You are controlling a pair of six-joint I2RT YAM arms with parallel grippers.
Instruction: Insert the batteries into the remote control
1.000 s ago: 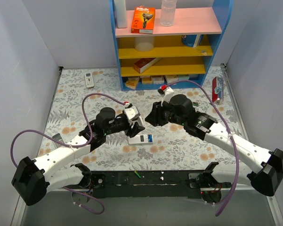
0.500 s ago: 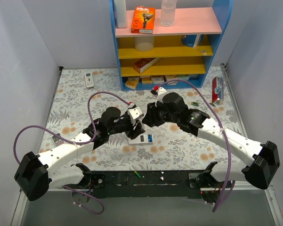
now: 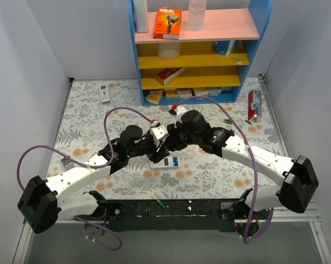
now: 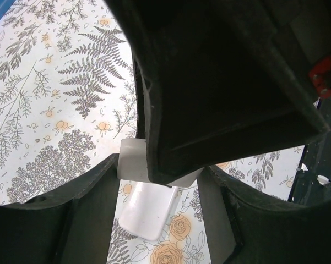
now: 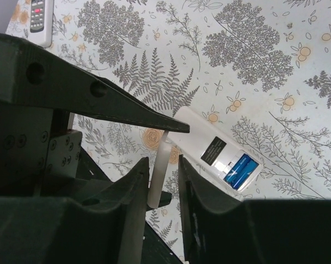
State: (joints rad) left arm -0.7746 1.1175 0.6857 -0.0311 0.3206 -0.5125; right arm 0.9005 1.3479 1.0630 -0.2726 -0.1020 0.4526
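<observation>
Both arms meet over the remote control (image 3: 166, 163).
Left gripper (image 4: 159, 190) clamps a separate white piece; right gripper (image 5: 164, 190) is closing on that slim piece (image 5: 158, 179), blue batteries (image 5: 241, 170) seated.

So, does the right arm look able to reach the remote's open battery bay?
Probably yes: the remote lies beside the right tool, its blue batteries facing up and uncovered, though a slim white strip sits between its jaws.

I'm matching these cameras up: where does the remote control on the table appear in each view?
Top external: remote control, centre, below both pincers.
Left wrist: bottom centre, partly hidden.
Right wrist: centre right, blue batteries showing.
Shared landmark: floral tablecloth.
</observation>
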